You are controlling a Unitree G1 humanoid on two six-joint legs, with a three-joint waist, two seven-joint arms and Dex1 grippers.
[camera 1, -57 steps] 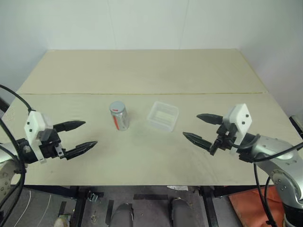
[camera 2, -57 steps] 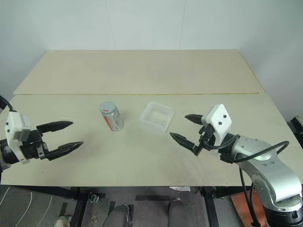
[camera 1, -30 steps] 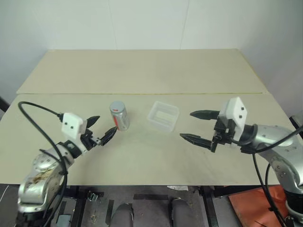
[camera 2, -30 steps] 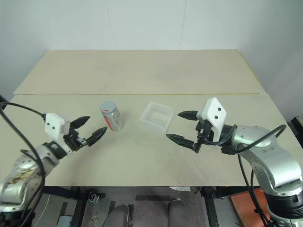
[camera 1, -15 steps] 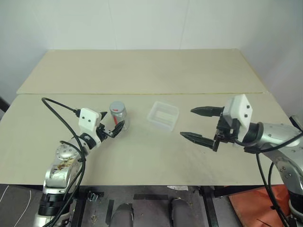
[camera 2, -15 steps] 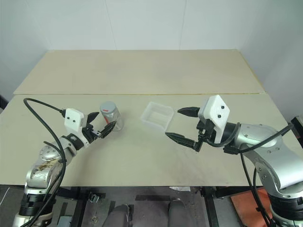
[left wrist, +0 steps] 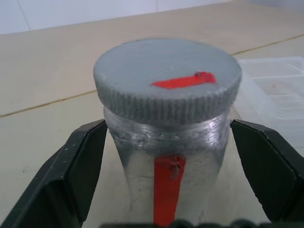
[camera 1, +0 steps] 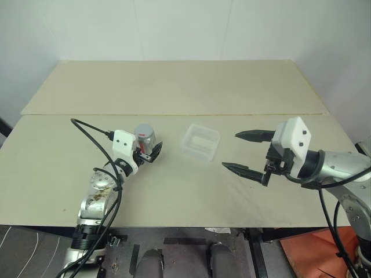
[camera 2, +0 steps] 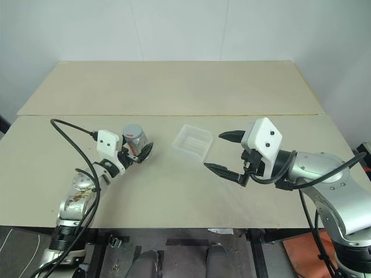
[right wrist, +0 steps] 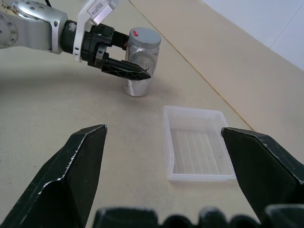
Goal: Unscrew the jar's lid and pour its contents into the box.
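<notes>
Straddling the jar [left wrist: 166, 156] with wide, empty jaws, the left gripper [camera 1: 148, 152] readied a steadying grip; the right gripper [camera 1: 248, 153], equally wide, waited at the box's [camera 1: 200, 142] three o'clock.

In the head views the left gripper [camera 1: 149, 152] covers the lower side of the jar [camera 1: 145, 136], so whether its jaws touch the metal cannot be told. The grey lid [left wrist: 167, 78] hides the contents. In the left wrist view the jar's base is cut off by the edge, as is most of the box [left wrist: 273, 85].
</notes>
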